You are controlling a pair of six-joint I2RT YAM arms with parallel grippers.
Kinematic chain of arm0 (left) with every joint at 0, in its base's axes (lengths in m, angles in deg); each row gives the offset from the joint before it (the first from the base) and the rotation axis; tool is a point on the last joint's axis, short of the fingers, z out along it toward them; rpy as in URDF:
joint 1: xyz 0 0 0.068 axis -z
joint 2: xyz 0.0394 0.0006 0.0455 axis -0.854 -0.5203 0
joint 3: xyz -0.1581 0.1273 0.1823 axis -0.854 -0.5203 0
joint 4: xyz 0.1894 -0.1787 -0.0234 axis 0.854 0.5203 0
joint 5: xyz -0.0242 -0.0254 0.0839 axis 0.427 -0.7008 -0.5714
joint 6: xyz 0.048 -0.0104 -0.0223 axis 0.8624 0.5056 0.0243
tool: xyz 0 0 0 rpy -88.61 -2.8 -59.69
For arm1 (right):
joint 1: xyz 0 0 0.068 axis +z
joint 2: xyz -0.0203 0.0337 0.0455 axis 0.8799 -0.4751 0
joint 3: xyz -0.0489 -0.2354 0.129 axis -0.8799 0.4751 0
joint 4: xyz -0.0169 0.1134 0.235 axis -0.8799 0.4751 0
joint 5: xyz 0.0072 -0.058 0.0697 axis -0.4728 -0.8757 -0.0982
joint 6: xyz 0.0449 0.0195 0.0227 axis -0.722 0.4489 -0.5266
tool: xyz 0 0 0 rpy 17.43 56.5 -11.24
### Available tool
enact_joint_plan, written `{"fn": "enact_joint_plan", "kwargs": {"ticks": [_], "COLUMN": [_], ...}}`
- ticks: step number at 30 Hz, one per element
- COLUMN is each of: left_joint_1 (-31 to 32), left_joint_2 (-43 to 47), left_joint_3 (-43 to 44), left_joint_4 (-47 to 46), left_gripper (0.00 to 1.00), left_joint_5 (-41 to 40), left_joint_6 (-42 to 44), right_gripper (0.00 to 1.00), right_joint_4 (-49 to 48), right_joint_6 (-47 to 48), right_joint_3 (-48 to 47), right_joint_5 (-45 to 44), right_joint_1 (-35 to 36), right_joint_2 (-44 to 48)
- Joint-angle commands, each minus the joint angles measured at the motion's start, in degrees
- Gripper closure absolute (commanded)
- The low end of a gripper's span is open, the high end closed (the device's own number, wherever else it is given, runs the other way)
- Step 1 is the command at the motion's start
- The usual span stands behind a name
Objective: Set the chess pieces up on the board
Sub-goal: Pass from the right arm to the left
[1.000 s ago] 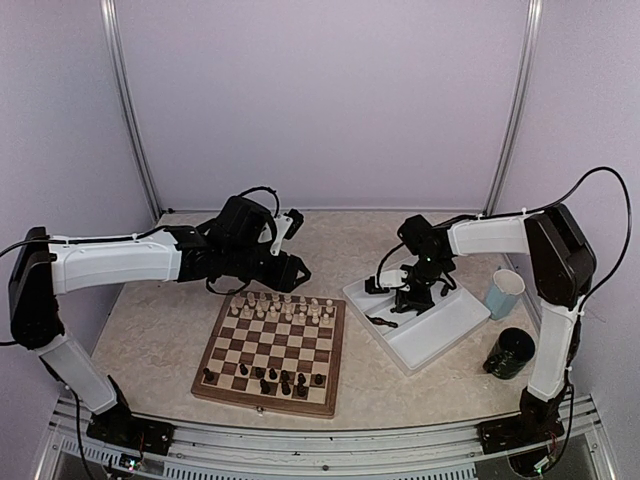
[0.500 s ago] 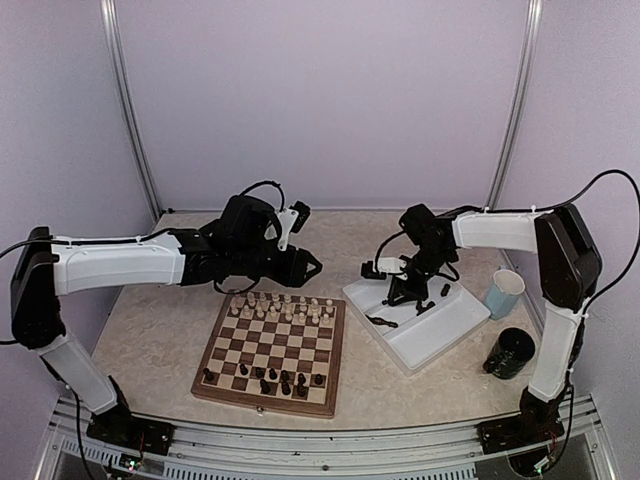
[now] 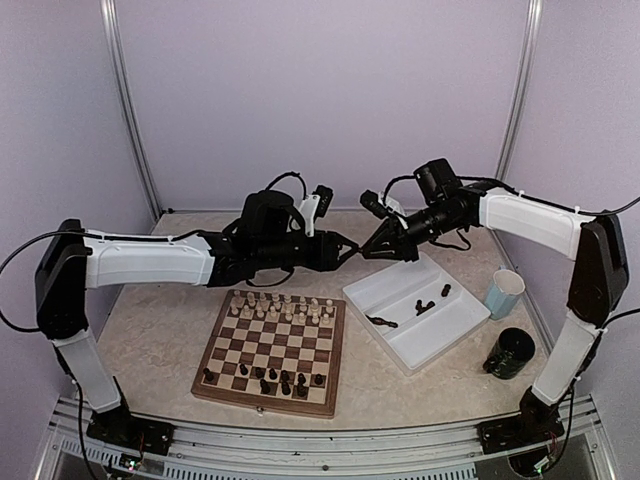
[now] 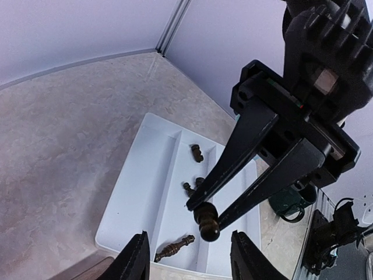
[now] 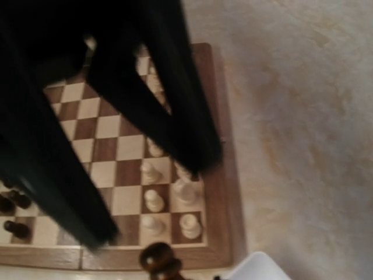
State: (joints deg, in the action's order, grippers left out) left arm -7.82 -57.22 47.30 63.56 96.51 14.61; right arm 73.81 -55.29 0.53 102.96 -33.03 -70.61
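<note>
The board (image 3: 262, 402) lies in front of the left arm. Cream chess pieces (image 3: 280, 305) fill its far rows and several dark pieces (image 3: 270, 378) stand on its near rows. My right gripper (image 3: 364, 251) is shut on a dark pawn (image 4: 207, 219) in mid-air between the board and the white tray (image 3: 445, 325). My left gripper (image 3: 348, 250) is open, tip to tip with it, its fingers (image 4: 134, 258) wide on either side just short of the pawn. The pawn (image 5: 159, 261) also shows in the right wrist view, above the board's rim (image 5: 224, 192).
Four dark pieces lie in the tray: a long one (image 4: 173, 249) and three small ones (image 4: 197, 153). A pale blue cup (image 3: 505, 293) and a dark mug (image 3: 512, 352) stand right of the tray. Walls close the back and sides.
My right gripper rose off the tray with the dark pawn and swung left. My left gripper moved right from above the board's far edge to meet it.
</note>
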Motion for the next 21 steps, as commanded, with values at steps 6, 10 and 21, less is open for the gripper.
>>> {"fn": "enact_joint_plan", "kwargs": {"ticks": [6,10,21], "left_joint_1": [-0.1,-0.3,-0.5], "left_joint_2": [-4.0,-4.5,-4.4], "left_joint_3": [3.3,3.5,3.5], "left_joint_4": [-3.7,-3.1,-2.5], "left_gripper": [0.63,0.69,0.88], "left_joint_5": [7.1,8.1,9.5], "left_joint_6": [-3.4,-3.7,-3.4], "right_gripper": [0.91,0.91,0.86], "right_joint_4": [-1.7,-1.9,-1.3], "right_joint_6": [-1.9,-2.0,-1.6], "right_joint_3": [2.7,2.6,2.3], "right_joint_5": [5.1,4.8,4.7], "right_joint_1": [0.4,0.5,0.8], "right_joint_2": [2.5,2.6,2.8]}}
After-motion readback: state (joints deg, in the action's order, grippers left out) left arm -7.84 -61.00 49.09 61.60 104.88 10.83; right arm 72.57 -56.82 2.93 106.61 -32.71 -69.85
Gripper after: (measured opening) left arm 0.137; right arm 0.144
